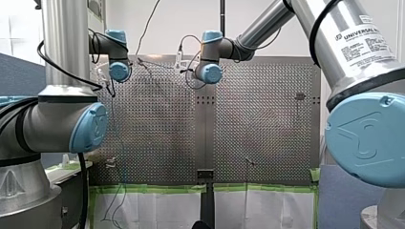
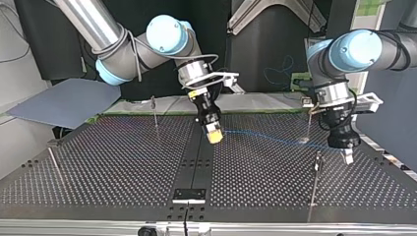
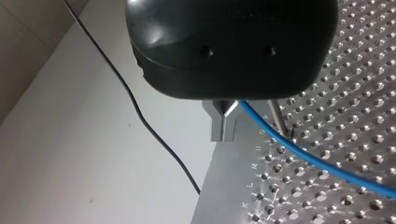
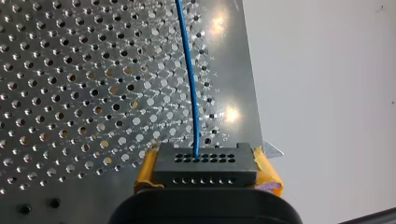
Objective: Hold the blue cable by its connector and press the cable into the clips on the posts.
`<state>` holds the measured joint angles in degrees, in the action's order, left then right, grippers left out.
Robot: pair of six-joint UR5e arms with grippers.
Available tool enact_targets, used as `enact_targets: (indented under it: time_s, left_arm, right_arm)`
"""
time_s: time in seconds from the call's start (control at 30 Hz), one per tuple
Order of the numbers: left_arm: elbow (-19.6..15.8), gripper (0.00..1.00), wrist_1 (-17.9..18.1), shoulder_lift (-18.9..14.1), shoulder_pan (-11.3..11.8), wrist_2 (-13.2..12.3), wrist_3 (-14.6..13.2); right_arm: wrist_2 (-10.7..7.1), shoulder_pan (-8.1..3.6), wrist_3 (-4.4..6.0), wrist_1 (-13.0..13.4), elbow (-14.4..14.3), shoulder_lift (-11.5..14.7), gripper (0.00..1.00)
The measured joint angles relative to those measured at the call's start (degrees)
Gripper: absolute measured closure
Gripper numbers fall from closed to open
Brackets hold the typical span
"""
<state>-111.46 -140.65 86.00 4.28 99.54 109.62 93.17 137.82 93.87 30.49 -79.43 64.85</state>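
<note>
progress check: early days, i'd say. my right jaws are clamped on the connector (image 4: 205, 164), with the yellow pads (image 4: 145, 171) squeezing it from both sides. the cable (image 4: 189, 84) comes straight out of it ahead, so the "hold it by the connector" part looks done.

in the top view the cable (image 2: 265, 136) hangs above the tabletop (image 2: 123, 167). it runs from the centre out toward 3 o'clock, where it ends at my left jaws. in the left wrist view those metal fingers (image 3: 217, 126) look pinched together, with the cable (image 3: 303, 151) coming out right beside them. my guess is they're gripping it, though the actual contact is hidden.

the pressing part is all left to do, as far as i can see. four posts (image 2: 314, 179) show in the top view, at roughly 9, 11, 3 and 4 o'clock. the cable passes just beside the foot of the 3 o'clock one, and i can't tell if it touches. the top of the 4 o'clock one is also close to it, and the other two are well apart from it. the clips are too small to make out, and nothing looks seated in one.
</note>
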Motion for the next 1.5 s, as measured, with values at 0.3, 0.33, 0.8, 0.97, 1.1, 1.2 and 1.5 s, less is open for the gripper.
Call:
enact_targets:
  time_s: [0.3, 0.33, 0.8, 0.97, 1.1, 1.2, 1.5]
  left_arm:
    - [0.19, 1.00, 0.58, 0.33, 1.45, -0.95, 0.56]
    - [0.20, 1.00, 0.58, 0.45, 1.56, -1.05, 0.58]
    - [0.93, 1.00, 1.42, 3.93, 3.10, -4.76, 1.01]
    - [1.45, 1.00, 1.73, 3.96, 3.67, -5.59, 1.34]
    - [1.66, 1.00, 1.78, 3.98, 4.17, -6.24, 1.79]
    - [1.69, 1.00, 2.15, 3.99, 4.57, -6.54, 2.34]
    - [2.59, 1.00, 3.09, 4.03, 5.57, -7.78, 4.49]
  right_arm:
    - [-0.01, -0.87, -0.16, 0.06, 0.15, -0.02, 1.00]
    - [0.00, -0.95, -0.16, 0.06, 0.16, -0.02, 1.00]
    - [-0.04, -2.58, -0.26, 0.03, 0.19, -0.25, 1.00]
    - [0.00, -3.43, -0.25, 0.10, 0.19, -0.42, 1.00]
    - [0.01, -4.21, -0.25, 0.17, 0.19, -0.50, 1.00]
    - [-0.01, -4.67, -0.25, 0.22, 0.27, -0.51, 1.00]
    - [-0.66, -5.37, -0.25, 0.23, 1.24, -0.58, 1.00]
